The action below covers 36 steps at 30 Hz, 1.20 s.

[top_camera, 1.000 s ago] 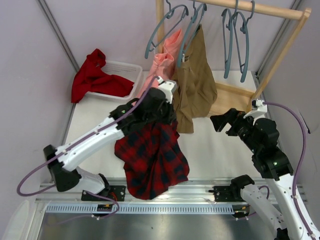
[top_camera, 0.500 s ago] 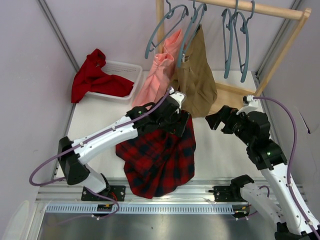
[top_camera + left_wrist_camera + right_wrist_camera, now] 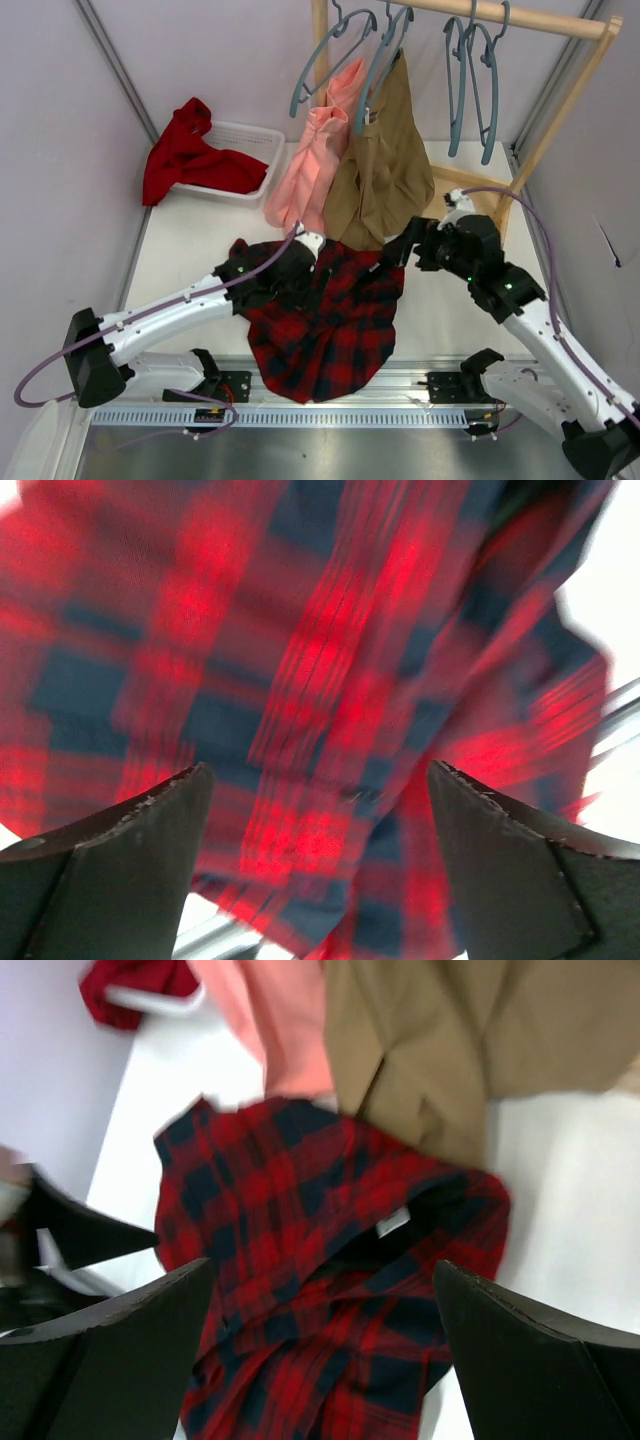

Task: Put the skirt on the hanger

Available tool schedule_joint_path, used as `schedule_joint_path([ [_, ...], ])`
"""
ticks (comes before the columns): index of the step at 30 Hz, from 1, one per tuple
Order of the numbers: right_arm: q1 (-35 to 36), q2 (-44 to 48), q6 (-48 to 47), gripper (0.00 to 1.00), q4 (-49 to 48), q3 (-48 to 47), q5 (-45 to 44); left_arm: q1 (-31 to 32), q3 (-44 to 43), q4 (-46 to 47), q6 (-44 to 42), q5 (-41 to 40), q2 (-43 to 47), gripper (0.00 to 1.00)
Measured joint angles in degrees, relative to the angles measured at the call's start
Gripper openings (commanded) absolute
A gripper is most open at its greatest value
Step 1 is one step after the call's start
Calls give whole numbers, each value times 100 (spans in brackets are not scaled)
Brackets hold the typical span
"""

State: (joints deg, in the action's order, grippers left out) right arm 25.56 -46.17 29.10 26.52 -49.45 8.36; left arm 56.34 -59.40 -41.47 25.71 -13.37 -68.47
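Observation:
The red-and-black plaid skirt lies crumpled on the table, its near edge reaching over the front rail. Its dark lining and a white label show in the right wrist view, at the skirt. My left gripper hovers open over the skirt's upper left part. Blurred plaid skirt fills the left wrist view, and the left gripper holds nothing. My right gripper stands open just above the skirt's upper right corner, seen at the right gripper. An empty blue-grey hanger hangs from the wooden rail.
A pink garment and a tan garment hang from the rail just behind the skirt. One more empty hanger hangs to the right. A white basket with a plain red cloth sits at the back left.
My left gripper held the skirt up, then opened and let it fall onto the table while the arm sank and drew back. The right arm swung left toward the skirt.

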Motion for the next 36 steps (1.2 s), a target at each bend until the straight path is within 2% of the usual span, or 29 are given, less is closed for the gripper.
schedule_joint_path([
  [3, 599, -415, 116, 96, -31, 0, -313, 2, 684, 33, -24, 177, 31, 88],
  [8, 1189, -1163, 529, 87, 162, 0, -1016, 2, 861, 127, -28, 197, 72, 84],
  [13, 1209, -1611, 887, 84, 411, 0, -1480, 9, 1137, 306, -22, 151, 70, 82],
  [20, 1211, -1777, 1187, 80, 391, 0, -1617, 90, 1467, 407, -22, 153, 72, 76],
  [32, 1211, -2044, 1335, 76, 223, 13, -1829, 686, 1471, 584, -20, -35, -122, 75],
  [35, 1211, -2026, 1357, 77, 199, 68, -1849, 730, 1471, 586, 26, -229, -177, 56],
  [36, 1211, -2013, 1362, 77, 203, 87, -1853, 737, 1471, 588, 68, -319, -221, 54],
])
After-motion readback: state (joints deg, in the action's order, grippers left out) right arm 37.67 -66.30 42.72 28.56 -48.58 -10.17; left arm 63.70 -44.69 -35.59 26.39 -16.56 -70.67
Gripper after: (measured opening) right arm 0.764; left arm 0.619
